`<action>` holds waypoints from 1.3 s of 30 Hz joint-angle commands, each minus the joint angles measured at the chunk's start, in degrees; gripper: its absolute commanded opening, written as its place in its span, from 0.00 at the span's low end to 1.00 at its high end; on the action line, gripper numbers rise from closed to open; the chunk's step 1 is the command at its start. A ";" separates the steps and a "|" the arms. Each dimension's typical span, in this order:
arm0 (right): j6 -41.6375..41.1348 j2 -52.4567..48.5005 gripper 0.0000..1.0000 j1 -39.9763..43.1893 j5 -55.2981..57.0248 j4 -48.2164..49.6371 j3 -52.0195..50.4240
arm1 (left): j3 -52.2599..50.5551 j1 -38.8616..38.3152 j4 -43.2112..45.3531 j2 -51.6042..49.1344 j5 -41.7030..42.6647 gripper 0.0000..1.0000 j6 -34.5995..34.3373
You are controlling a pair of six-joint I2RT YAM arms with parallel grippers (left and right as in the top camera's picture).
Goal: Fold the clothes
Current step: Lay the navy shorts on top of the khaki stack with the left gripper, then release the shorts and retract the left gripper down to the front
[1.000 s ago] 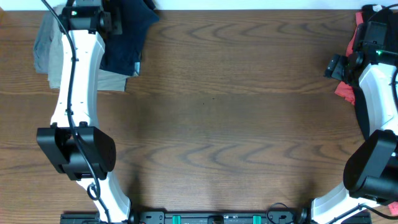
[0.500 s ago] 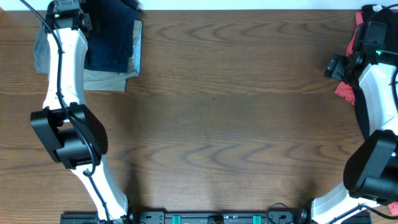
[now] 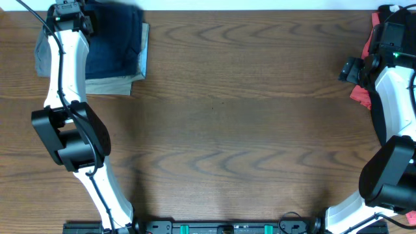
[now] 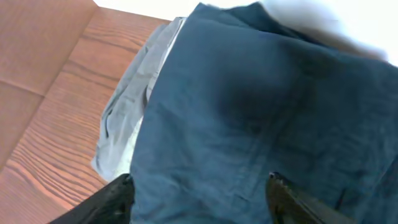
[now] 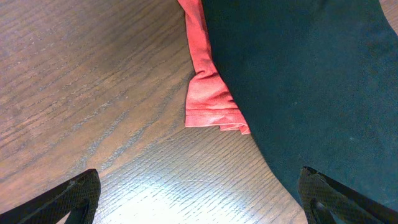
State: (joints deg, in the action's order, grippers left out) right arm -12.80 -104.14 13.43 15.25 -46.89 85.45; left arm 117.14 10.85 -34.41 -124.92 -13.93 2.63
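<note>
Left arm [image 3: 64, 71] reaches far forward along the left side; left gripper [image 4: 202, 196] points down, fingers spread wide. Right arm [image 3: 392, 88] folds back on the right; right gripper [image 5: 199, 199] also gapes, fingers wide apart

Dark navy-blue, faintly heathered cloth shorts [image 3: 117, 42]; plain khaki-beige folded shorts [image 3: 114, 84]; pale grey crumpled garment [image 4: 124, 130]; coral-pink strip of cloth [image 5: 208, 93]; plain black garment [image 5: 311, 81]; brown wooden table [image 3: 227, 117] with darker wavy grain.

The overhead camera looks straight down on the whole tabletop [image 3: 247, 97]. The left wrist camera sits close above the navy shorts [image 4: 261, 112] at the far-left corner; the right wrist camera sits close over the black garment [image 5: 311, 81] at the right edge. Overhead shows both spots.
</note>
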 commanded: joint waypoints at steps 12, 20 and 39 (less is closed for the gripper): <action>0.00 0.13 0.99 -0.33 0.83 -0.09 1.05 | 1.18 0.35 -1.20 -0.61 1.44 0.73 -0.37; 0.00 0.13 0.99 -0.33 0.83 -0.09 1.05 | 0.55 0.68 -3.08 -2.29 1.46 0.38 -0.35; 0.00 0.13 0.99 -0.33 0.83 -0.09 1.05 | -1.86 9.25 -9.70 -10.01 1.53 0.39 -0.63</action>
State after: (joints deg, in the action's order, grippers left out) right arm -12.80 -104.14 13.43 15.25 -46.89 85.45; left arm 116.73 19.20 -43.68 -134.06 -12.36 2.74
